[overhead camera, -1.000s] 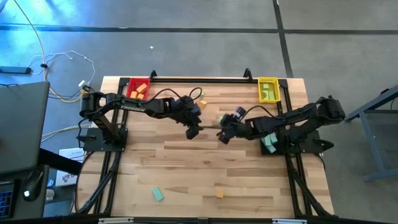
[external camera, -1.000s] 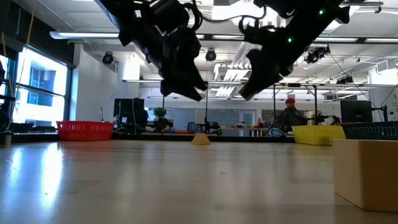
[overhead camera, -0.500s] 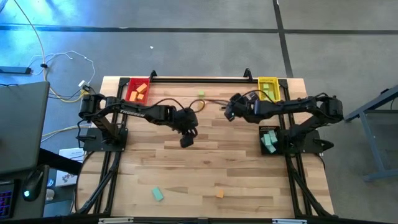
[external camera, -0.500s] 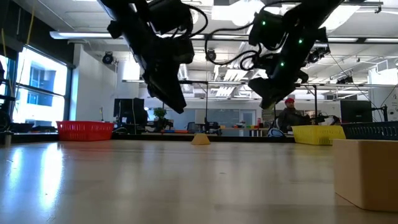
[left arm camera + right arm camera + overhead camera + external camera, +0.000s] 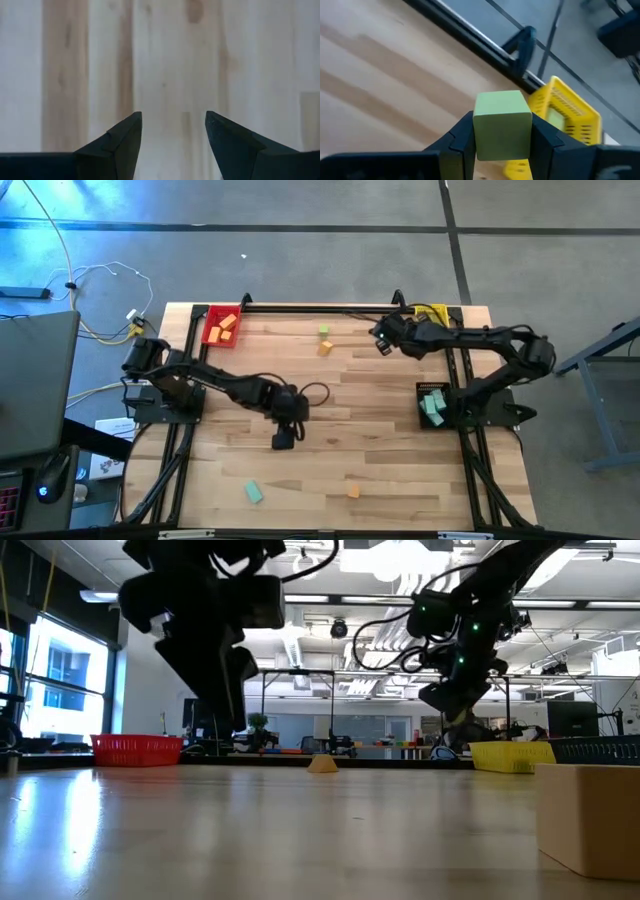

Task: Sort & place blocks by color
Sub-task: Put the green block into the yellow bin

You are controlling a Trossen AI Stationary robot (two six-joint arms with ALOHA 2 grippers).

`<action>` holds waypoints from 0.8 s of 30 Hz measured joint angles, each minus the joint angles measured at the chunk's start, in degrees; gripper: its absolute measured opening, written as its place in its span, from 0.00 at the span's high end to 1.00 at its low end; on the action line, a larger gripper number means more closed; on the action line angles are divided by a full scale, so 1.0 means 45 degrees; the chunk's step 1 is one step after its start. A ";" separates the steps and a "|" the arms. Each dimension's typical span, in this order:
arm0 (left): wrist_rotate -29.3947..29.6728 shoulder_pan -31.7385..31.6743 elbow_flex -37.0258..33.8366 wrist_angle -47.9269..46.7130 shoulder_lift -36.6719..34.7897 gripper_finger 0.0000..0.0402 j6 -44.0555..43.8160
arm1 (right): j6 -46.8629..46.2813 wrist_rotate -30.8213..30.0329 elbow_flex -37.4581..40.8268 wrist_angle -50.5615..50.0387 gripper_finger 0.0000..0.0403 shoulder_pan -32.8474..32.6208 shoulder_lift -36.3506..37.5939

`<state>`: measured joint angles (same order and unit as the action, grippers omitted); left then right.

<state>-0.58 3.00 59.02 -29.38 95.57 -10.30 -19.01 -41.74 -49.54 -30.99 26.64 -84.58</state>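
The right gripper (image 5: 502,142) has swung away from the middle of the table to the far edge, close to the yellow tray (image 5: 432,323). It is clamped on a green block (image 5: 502,131), so this block should soon drop in with the other green ones. The block is a plain, smooth, light green cube, held up in the air between the two dark fingers. The left gripper (image 5: 173,132) has moved nearer the front of the table (image 5: 400,450) and hangs half open, holding nothing.
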 joint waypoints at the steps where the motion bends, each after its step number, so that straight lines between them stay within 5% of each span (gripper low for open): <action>1: -0.0010 0.0119 0.0000 -0.0001 0.0000 0.49 -0.0009 | 0.0001 -0.0003 0.0000 -0.0091 0.74 0.0196 0.0086; 10: 0.0043 0.0455 0.0000 0.0022 0.0000 0.49 -0.0007 | -0.0426 0.0068 0.0000 -0.1667 0.74 0.1838 0.1593; 24: 0.0720 0.0425 0.0000 0.0051 0.0000 0.49 -0.0002 | -0.0387 0.3103 0.0000 -0.2870 0.74 0.4943 0.1721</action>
<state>2.66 4.91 59.02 -29.15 95.57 -10.31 -20.75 -27.78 -49.54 -43.91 48.88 -76.84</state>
